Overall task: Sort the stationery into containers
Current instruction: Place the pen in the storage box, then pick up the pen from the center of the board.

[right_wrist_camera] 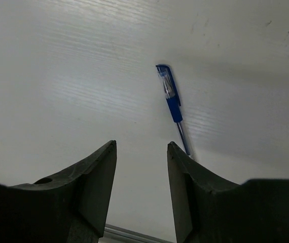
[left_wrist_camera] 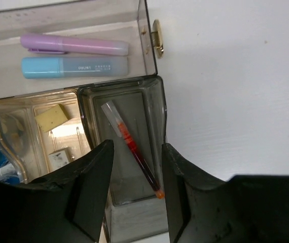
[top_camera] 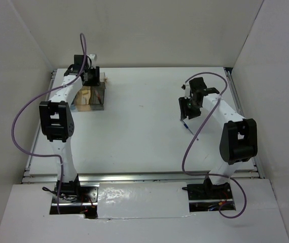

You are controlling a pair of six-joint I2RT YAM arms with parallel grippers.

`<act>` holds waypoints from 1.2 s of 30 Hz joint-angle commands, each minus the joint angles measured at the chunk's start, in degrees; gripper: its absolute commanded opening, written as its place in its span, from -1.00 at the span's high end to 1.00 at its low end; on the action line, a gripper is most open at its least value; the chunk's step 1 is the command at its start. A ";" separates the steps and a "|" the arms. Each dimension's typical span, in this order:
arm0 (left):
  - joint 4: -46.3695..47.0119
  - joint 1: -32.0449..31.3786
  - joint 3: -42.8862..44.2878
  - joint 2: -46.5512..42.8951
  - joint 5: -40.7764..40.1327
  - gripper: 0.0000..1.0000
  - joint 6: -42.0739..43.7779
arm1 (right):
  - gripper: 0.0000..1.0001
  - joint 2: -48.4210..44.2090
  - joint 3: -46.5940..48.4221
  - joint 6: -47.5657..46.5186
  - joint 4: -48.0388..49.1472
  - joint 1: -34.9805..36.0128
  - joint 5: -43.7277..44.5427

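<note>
1. The thin red-orange pen point(left_wrist_camera: 134, 152) lies slantwise inside the smoky dark grey compartment point(left_wrist_camera: 152, 109) of the low clear-plastic desk organiser point(top_camera: 95, 98), which sits at the bench's point(top_camera: 144, 136) far-left corner.
2. My left claw point(left_wrist_camera: 137, 144) hangs right above that compartment, jaws parted wider than the pen and pinching nothing.
3. The long clear compartment beyond holds a lilac marker point(left_wrist_camera: 73, 44) and the pale-blue bar point(left_wrist_camera: 73, 67), side by side.
4. In the tan compartment next to the grey one lie a tan stub point(left_wrist_camera: 51, 117) and a small pale block point(left_wrist_camera: 58, 158).
5. A small brass hinge point(left_wrist_camera: 157, 43) sits on the organiser's outer wall.
6. The thin blue pen point(right_wrist_camera: 172, 101) lies loose on the bench near its right edge, well apart from the organiser.
7. My right claw point(right_wrist_camera: 142, 144) hovers just beside it, jaws parted and empty.
</note>
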 commanded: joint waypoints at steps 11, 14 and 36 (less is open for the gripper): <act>7.25 -2.72 -20.89 -31.18 8.12 -0.13 8.00 | 0.04 4.29 -7.46 -6.50 0.81 1.35 8.16; 8.84 -2.81 -26.61 -36.29 7.86 -0.13 8.81 | 0.04 5.79 -6.85 -6.67 1.78 1.44 8.77; 10.51 -4.39 -32.33 -39.72 12.69 -0.09 3.89 | 0.20 9.58 1.50 -11.77 -2.09 -1.64 5.61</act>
